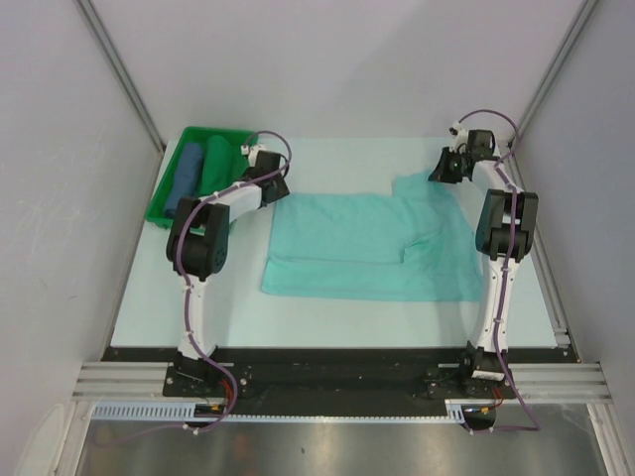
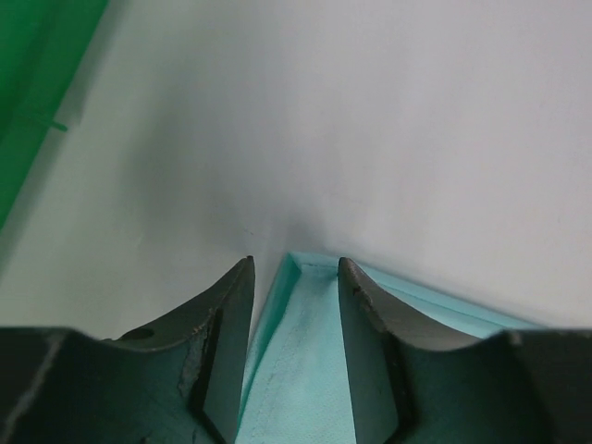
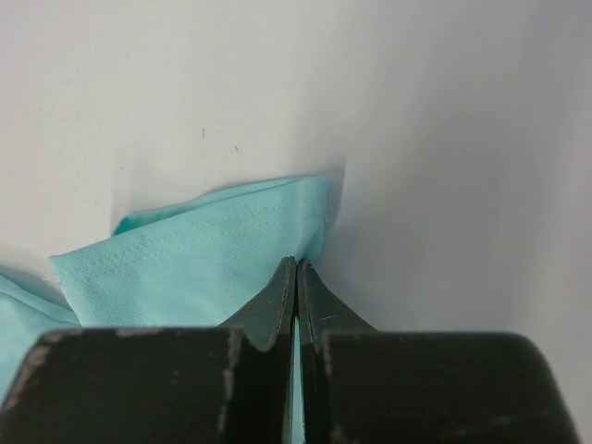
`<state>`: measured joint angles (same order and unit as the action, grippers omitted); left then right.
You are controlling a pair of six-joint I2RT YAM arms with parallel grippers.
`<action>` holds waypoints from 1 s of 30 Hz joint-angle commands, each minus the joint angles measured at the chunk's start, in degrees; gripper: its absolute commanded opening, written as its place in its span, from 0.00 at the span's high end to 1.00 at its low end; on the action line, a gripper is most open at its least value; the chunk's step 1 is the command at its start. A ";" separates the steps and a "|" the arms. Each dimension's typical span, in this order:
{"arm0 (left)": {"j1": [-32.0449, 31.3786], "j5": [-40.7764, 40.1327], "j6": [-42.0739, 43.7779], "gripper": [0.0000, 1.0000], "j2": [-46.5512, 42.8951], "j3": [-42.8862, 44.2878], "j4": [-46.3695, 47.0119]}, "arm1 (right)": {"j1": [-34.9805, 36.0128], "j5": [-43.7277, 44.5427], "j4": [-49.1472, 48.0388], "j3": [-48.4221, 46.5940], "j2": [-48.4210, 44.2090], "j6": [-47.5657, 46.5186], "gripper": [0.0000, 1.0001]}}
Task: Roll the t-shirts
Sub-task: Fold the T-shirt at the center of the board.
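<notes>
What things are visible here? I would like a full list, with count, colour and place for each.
mint shirt: one, mint-turquoise, spread at table centre
blue shirt: one, blue, rolled, in tray
green shirt: one, dark green, rolled, in tray
tray: one, green, far left
table: one, pale, under everything
left arm, right arm: white and black, near edge
left fingers: open, astride mint shirt corner
right fingers: shut on mint shirt

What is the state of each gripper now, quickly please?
Left gripper: open, over a corner of the light mint-turquoise cloth t-shirt.
Right gripper: closed on that t-shirt's edge.
</notes>
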<state>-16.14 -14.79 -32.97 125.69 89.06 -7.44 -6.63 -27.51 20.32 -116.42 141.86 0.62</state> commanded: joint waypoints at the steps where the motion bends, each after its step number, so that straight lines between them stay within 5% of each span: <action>1: 1.02 -0.07 0.28 0.55 -0.10 4.28 -0.02 | 0.48 -0.62 -0.28 0.40 -3.87 -0.27 0.99; 9: 1.02 1.25 0.10 0.67 1.58 5.95 -0.21 | 0.48 -0.53 0.07 0.85 -4.40 -0.45 0.99; 22: 1.02 2.04 -2.18 0.63 2.19 6.39 -3.37 | 0.48 -0.53 0.16 0.76 -4.49 -0.45 0.99; 30: 1.02 2.92 -2.89 0.70 2.19 6.39 -3.46 | 0.57 -0.71 0.25 0.84 -5.01 -0.45 1.00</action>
<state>-15.35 -12.99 -34.63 127.61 93.14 -10.87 -6.48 -27.51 20.71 -115.55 140.99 0.45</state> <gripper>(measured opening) 0.318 0.012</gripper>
